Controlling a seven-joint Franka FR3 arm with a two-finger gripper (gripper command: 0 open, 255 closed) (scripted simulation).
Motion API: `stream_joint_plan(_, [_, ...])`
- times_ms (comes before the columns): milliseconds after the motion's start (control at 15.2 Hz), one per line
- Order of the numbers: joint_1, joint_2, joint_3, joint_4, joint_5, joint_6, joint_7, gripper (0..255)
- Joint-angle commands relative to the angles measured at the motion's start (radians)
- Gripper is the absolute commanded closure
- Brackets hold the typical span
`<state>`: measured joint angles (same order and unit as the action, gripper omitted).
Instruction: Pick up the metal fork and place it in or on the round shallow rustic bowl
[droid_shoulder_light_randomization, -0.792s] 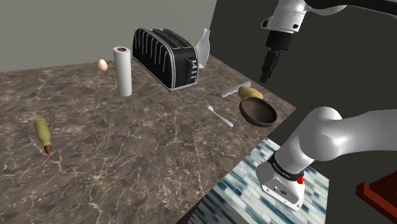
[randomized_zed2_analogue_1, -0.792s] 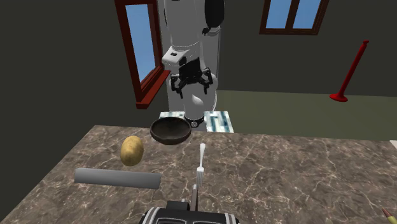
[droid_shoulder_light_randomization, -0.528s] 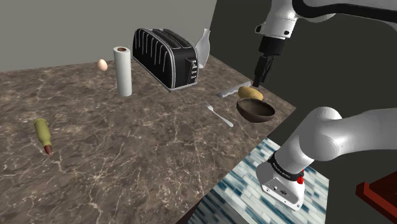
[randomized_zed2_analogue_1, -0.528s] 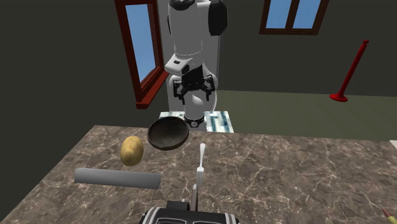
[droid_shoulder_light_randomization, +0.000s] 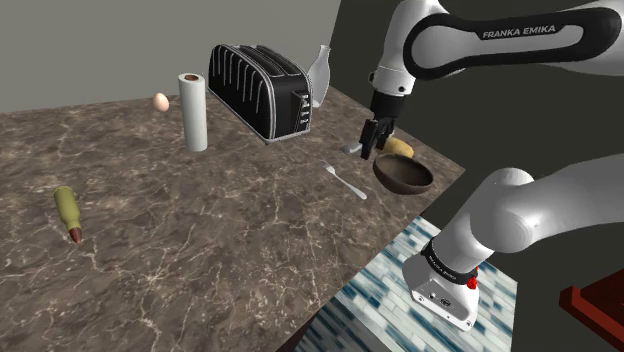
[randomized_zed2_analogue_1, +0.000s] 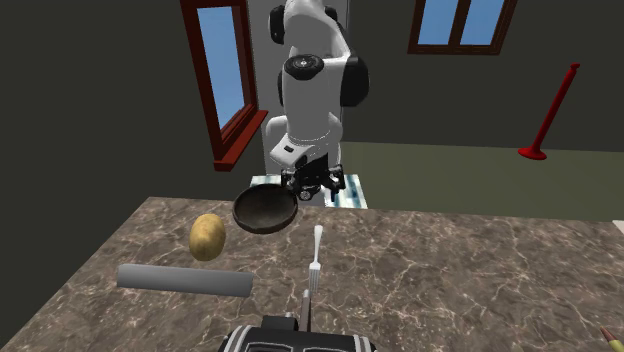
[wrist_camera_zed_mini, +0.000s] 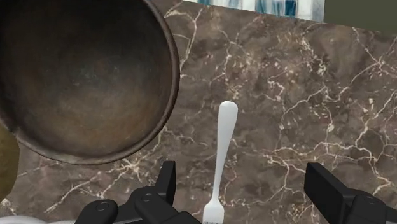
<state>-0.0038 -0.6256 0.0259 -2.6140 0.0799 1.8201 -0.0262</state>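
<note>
A pale fork (wrist_camera_zed_mini: 222, 159) lies flat on the brown marble counter, beside a dark brown round bowl (wrist_camera_zed_mini: 83, 76). In the shoulder view the fork (droid_shoulder_light_randomization: 346, 181) lies to the left of the bowl (droid_shoulder_light_randomization: 404, 175). My gripper (droid_shoulder_light_randomization: 372, 140) hangs above the counter, over the fork's handle and the bowl's edge. Its fingers (wrist_camera_zed_mini: 167, 181) stand apart and open, touching nothing. The second exterior view has the gripper (randomized_zed2_analogue_1: 305, 185) just behind the bowl (randomized_zed2_analogue_1: 265, 209), which leans toward that camera, with the fork (randomized_zed2_analogue_1: 316, 252) nearer.
A potato (droid_shoulder_light_randomization: 400, 147) and a grey knife (droid_shoulder_light_randomization: 367, 142) lie just behind the bowl. A black toaster (droid_shoulder_light_randomization: 262, 90), a white pitcher (droid_shoulder_light_randomization: 320, 75), a paper roll (droid_shoulder_light_randomization: 193, 111), an egg (droid_shoulder_light_randomization: 161, 101) and a green bottle (droid_shoulder_light_randomization: 68, 213) share the counter. The counter edge runs close by the bowl.
The arm has swung down and toward the shoulder view's left, bringing the gripper from high above the counter's edge to low over the fork and bowl. The bowl has tipped slightly.
</note>
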Motion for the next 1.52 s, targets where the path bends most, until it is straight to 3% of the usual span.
stream_joint_plan(0, [-0.003,0.057,0.015,-0.026,0.001,0.092,0.025,0])
stream_joint_plan(396, [-0.014,0.26,0.057,-0.038,-0.01,0.323,0.104,0])
stream_joint_plan(924, [-0.011,0.323,0.062,-0.099,-0.006,0.447,0.104,0])
stream_joint_plan(1386, [-0.011,0.323,0.062,-0.099,-0.006,0.447,0.104,0])
stream_joint_plan(1452, [-0.011,0.323,0.062,-0.099,-0.006,0.447,0.104,255])
